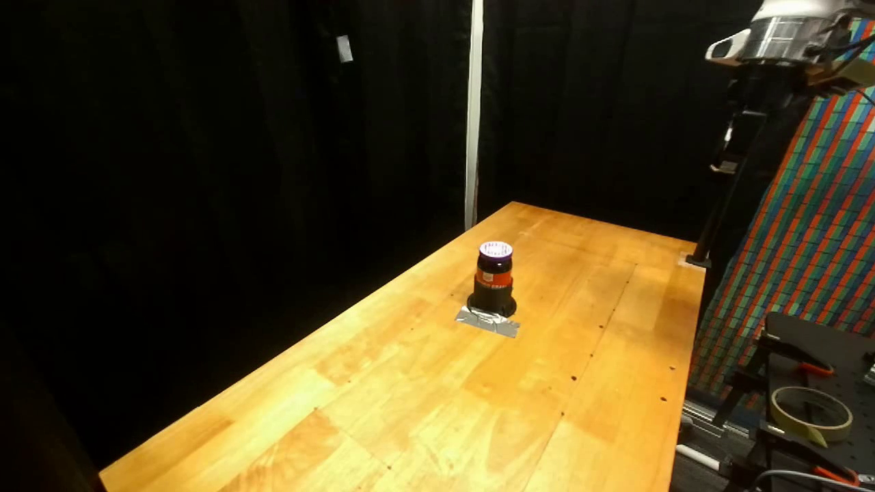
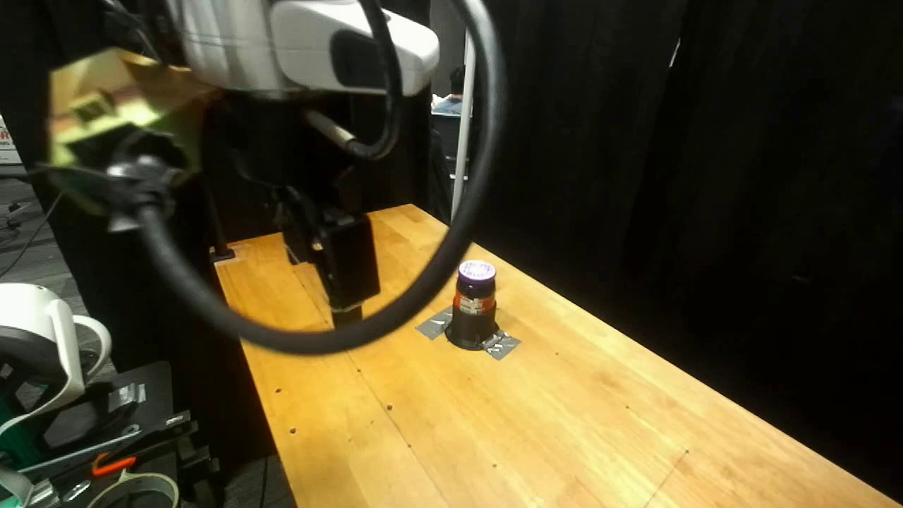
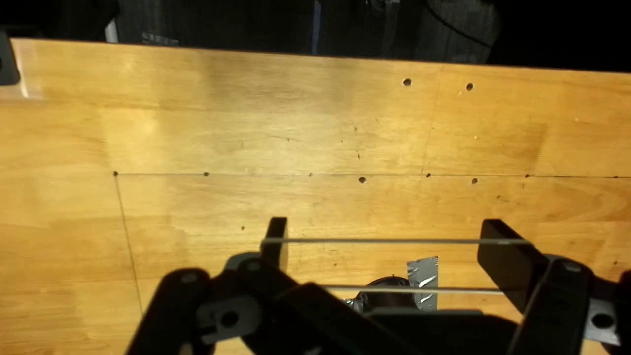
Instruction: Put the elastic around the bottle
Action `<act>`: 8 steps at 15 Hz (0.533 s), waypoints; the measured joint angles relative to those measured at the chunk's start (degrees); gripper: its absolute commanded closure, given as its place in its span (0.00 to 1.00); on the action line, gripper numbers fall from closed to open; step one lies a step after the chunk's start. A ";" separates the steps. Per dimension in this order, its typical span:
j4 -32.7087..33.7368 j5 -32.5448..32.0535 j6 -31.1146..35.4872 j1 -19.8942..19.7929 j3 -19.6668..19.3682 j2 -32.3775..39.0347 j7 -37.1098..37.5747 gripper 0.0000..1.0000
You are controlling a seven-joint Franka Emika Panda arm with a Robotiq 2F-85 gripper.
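Wrist view: pincer [image 3: 387,242] spread wide, elastic [image 3: 345,240] stretched around its fingers [image 3: 508,266], nothing gripped between them, seemingly at the approach step; in both exterior views the bottle [image 1: 494,269] stands upright in a holder [image 1: 492,299] on the surface [image 1: 615,430], so next the elastic should centre overhead, then descend.

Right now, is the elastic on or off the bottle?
Off: the wrist view shows the elastic stretched across the open hand, which both exterior views show apart from the bottle.
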 measured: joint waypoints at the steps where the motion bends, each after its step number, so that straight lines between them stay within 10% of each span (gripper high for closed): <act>1: 1.50 0.65 1.69 1.62 0.54 3.58 1.08 0.00; 8: 18.63 6.94 8.57 6.62 4.64 29.20 5.26 0.00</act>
